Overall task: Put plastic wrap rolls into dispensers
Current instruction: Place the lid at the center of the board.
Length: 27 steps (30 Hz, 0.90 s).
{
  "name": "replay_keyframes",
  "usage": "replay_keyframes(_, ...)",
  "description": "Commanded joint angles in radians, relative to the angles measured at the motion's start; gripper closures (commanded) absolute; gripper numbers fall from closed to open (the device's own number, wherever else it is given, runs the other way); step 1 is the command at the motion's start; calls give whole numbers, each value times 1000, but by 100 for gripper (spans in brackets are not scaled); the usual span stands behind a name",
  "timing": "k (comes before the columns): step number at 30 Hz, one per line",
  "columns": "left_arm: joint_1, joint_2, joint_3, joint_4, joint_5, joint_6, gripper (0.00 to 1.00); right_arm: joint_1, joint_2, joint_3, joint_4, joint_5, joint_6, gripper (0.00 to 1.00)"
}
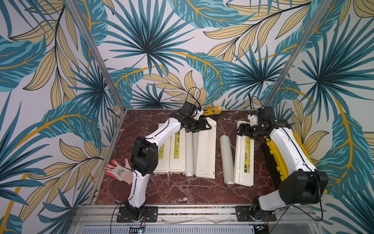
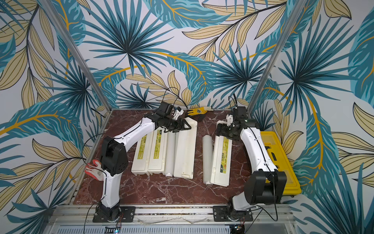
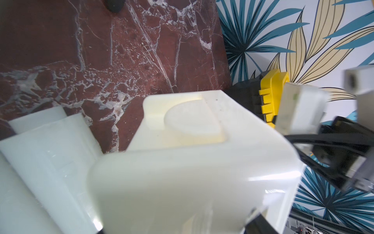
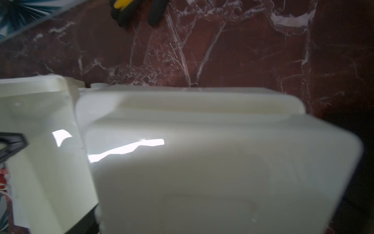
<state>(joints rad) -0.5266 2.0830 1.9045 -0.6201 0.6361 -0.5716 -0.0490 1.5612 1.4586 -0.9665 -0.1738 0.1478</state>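
clamping open dispenser point(image 1: 206, 154) lid end, half-closed, with left gripper point(image 1: 205, 127); straddling closed dispenser point(image 1: 240, 162) end, wide, with right gripper point(image 1: 240, 129), hold unclear. between grippers: loose roll point(image 1: 226, 158). probably light, slick, dentable; take mid-length.

Dispensers point(image 1: 177, 150) – glossy cream plastic (smooth); rolls point(image 1: 226, 158) milky plastic; table point(image 1: 172, 190) – polished marble.

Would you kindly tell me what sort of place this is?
Probably a robot test booth, not a home: leaf-print wall panels on aluminium posts, left arm and right arm bolted to a rail, marble-look tabletop.
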Motion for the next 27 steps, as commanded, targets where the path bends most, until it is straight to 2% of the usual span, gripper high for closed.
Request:
replay_keyframes(1,5,-88,55,8,21,6,73,-8,91,49,-114,114,-70,56)
replay_keyframes(5,5,-104,57,8,23,-3,73,-8,228,102,-153,188,-102,56)
replay_keyframes(13,5,-111,56,8,33,-14,73,-2,404,98,-113,198,-100,61)
replay_keyframes(17,7,-113,56,8,34,-13,73,37,439,67,-69,166,-83,61)
replay_keyframes(19,7,-113,57,8,34,-14,73,69,451,56,-54,110,-66,61)
replay_keyframes(27,5,-104,71,14,40,-36,73,140,408,18,33,27,17,62)
